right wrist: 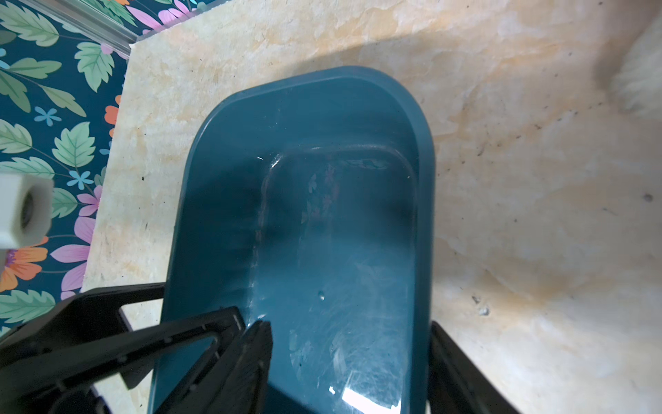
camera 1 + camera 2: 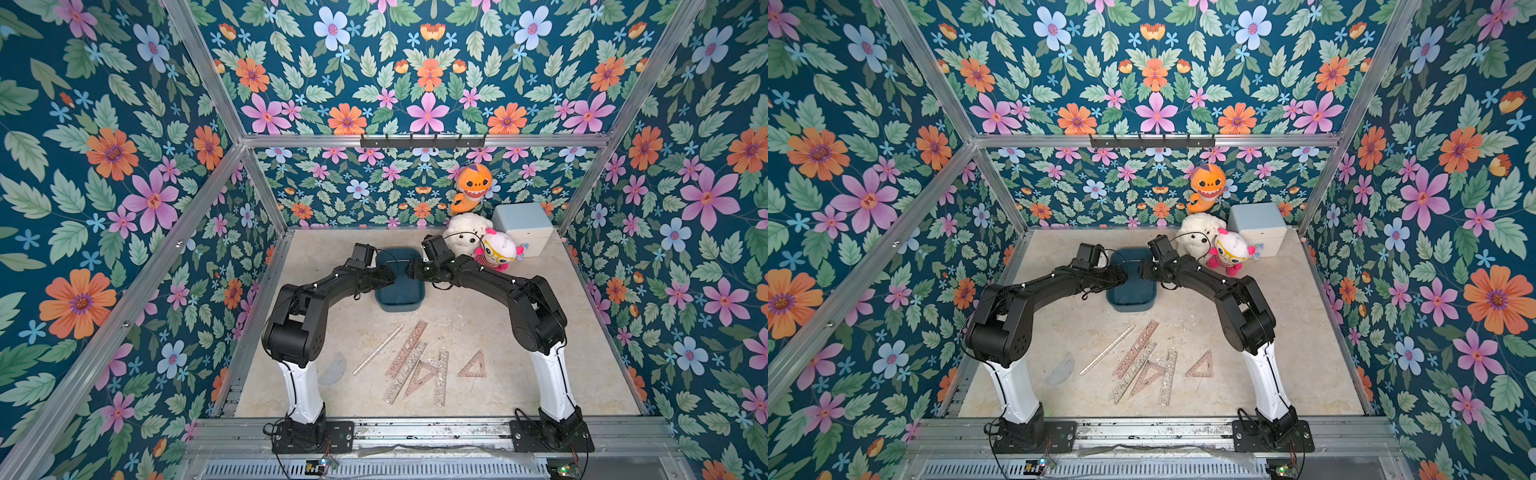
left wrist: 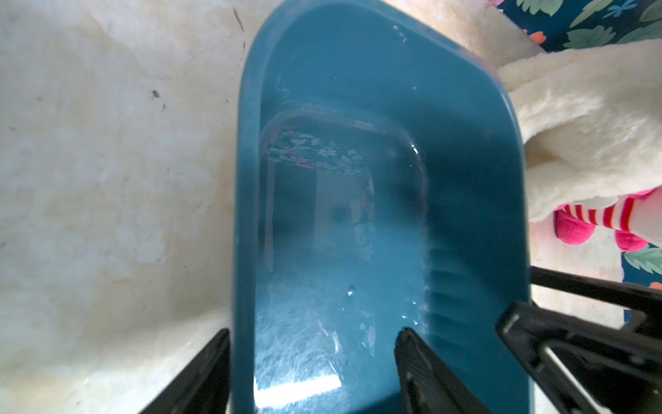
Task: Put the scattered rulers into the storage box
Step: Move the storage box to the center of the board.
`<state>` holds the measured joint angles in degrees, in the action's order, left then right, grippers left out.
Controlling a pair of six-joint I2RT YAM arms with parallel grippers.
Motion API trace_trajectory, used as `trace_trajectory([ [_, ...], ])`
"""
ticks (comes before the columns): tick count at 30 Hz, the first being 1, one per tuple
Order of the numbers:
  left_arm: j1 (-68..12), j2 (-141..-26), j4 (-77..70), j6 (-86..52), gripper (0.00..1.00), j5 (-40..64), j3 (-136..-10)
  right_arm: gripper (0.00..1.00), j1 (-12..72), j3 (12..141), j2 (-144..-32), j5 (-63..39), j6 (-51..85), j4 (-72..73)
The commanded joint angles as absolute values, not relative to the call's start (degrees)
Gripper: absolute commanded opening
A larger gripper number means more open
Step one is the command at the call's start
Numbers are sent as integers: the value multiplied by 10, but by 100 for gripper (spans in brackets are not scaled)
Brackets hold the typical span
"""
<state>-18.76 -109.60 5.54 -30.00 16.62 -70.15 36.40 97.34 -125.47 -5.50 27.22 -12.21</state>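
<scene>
The dark teal storage box [image 2: 401, 298] [image 2: 1133, 297] sits mid-table with nothing in it. Both grippers hover at its middle. My left gripper [image 2: 388, 279] [image 3: 313, 331] is open, one finger [image 3: 211, 369] outside the box's wall [image 3: 245, 215] and the other inside. My right gripper [image 2: 411, 270] [image 1: 349, 324] is open as well, straddling the opposite wall [image 1: 424, 215]. Several rulers lie near the front: a clear straight ruler [image 2: 378, 350], pinkish stencil rulers [image 2: 407, 349], two set squares [image 2: 473, 365] and a clear protractor [image 2: 334, 368] beside the left arm.
A white plush [image 2: 463, 235] and a pink-and-white doll [image 2: 498, 249] sit just right of the box, close to the right wrist. Behind them stands a pale blue container [image 2: 523, 228]. An orange shark toy [image 2: 471, 187] hangs on the back wall.
</scene>
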Motion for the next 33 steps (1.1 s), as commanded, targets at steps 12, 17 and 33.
trace_trajectory([
  [12,-186,-1124,41,-313,76,184,-742,68,356,1007,-1277,-51,260,-139],
  [17,-186,-1143,41,-318,75,190,-770,68,352,1027,-1289,-53,256,-149],
  [33,-160,-1081,97,-276,79,130,-762,71,327,1070,-1275,-44,220,-208],
])
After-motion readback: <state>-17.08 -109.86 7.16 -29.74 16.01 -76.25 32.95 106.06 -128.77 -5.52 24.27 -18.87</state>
